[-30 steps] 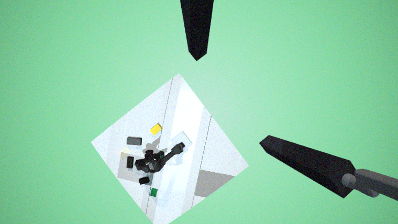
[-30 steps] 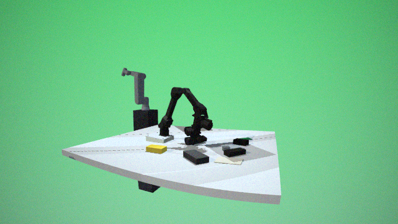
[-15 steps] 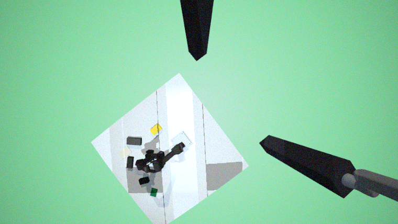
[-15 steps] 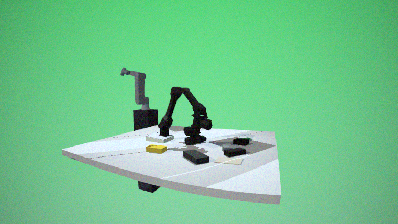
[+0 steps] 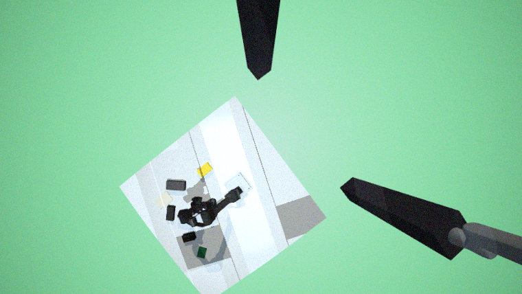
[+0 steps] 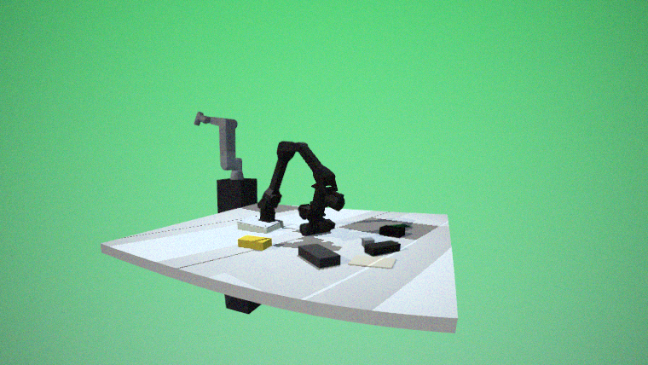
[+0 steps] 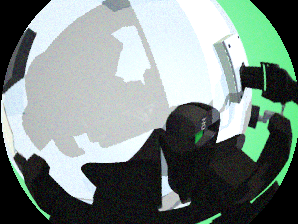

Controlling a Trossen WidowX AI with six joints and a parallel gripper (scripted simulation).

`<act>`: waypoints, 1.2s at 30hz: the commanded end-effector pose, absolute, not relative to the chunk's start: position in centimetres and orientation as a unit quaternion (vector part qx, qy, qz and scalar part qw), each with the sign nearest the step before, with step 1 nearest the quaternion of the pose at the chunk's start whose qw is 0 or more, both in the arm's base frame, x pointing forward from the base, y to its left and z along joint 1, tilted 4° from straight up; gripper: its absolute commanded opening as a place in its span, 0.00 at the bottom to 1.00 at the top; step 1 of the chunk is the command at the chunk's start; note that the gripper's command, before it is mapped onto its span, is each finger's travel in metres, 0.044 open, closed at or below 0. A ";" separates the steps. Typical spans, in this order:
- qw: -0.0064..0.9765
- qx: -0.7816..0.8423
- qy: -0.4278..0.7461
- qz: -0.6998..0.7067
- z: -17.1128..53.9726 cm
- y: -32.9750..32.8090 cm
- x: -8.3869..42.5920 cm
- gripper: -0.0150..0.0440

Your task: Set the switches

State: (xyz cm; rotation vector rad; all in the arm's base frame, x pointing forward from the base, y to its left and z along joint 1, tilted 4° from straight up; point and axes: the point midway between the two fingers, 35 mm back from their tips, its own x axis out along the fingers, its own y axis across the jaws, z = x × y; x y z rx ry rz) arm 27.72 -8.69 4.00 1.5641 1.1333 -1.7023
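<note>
A dark grey box (image 5: pixel 176 185) (image 6: pixel 318 256) (image 7: pixel 20 61) lies flat on the bench and matches the controller unit in colour. Its top looks plain at this distance. No switches, numbers or label can be made out, so the settings and which face is up cannot be told. My gripper (image 7: pixel 157 132) is shut with nothing visible between the fingers. It is low over the bench, apart from the dark grey box, between that box and the arm's base. A round dark housing (image 7: pixel 192 125) with a green mark shows beside the fingers.
Two black boxes (image 5: pixel 170 212) (image 5: pixel 189 237), a green piece (image 5: pixel 201 252), a cream plate (image 5: pixel 164 199) (image 6: pixel 373 261) and a small grey block (image 6: pixel 367 241) lie around. A yellow block (image 5: pixel 204 170) (image 6: pixel 254 242) lies nearer the arm's white base plate (image 6: pixel 249 226). Shadows cross the bench.
</note>
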 end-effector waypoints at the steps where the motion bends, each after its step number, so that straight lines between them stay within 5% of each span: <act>1: 0.284 0.588 0.420 -0.631 7.8 -9.3 28.6 0.25; 36: 0.342 0.640 0.341 -0.598 9.4 -6.7 24.0 0.25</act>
